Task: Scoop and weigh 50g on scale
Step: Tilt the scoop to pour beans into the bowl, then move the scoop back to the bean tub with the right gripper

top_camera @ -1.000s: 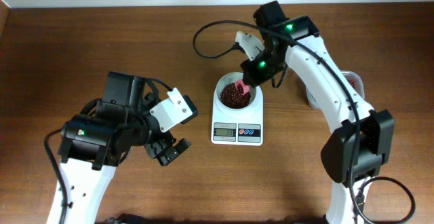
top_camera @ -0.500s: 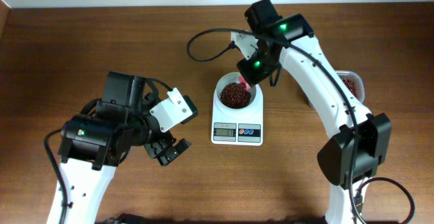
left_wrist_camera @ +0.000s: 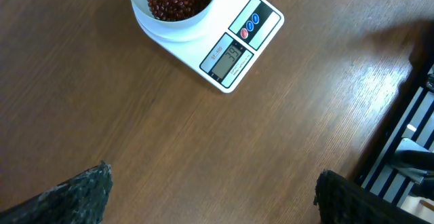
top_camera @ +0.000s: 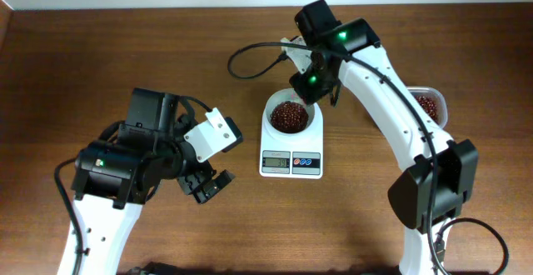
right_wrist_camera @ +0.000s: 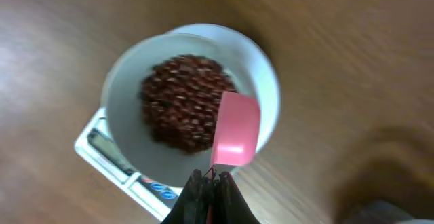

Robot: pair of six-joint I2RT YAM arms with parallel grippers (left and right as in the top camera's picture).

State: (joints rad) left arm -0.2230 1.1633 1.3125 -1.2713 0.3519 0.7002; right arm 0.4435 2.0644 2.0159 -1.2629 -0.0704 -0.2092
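Your right arm (top_camera: 391, 83) reaches across from the right side of the table (top_camera: 125, 50) and ends just above the far rim of the bowl (top_camera: 271, 107). In the overhead view its wrist hides what it carries. The right wrist view shows it plainly: the right jaws are pressed together on the thin handle of a pink spoon (right_wrist_camera: 236, 137). The spoon's head hangs over the edge of the bowl, partly over the beans (top_camera: 289, 117) and partly over the white rim. Whether anything lies in the spoon you cannot tell from here.

The beans sit as a dark red-brown heap in the middle of the bowl, with bare white wall showing all round them. The bowl rests on the scale (top_camera: 291, 163), which stands near the middle of the table. Its display (left_wrist_camera: 229, 56) faces the near edge, with the red and blue buttons (left_wrist_camera: 249, 24) beside it. Digits are lit on the display.

A clear tub (top_camera: 441, 98) with more beans stands at the far right, half hidden behind the right arm and well apart from the scale.

Your left arm (top_camera: 125, 167) is off to the left of the scale, touching nothing. The left jaws stand wide apart and empty — one of the fingers (left_wrist_camera: 74, 193) shows in each lower corner of the left wrist view, with bare wood between them.
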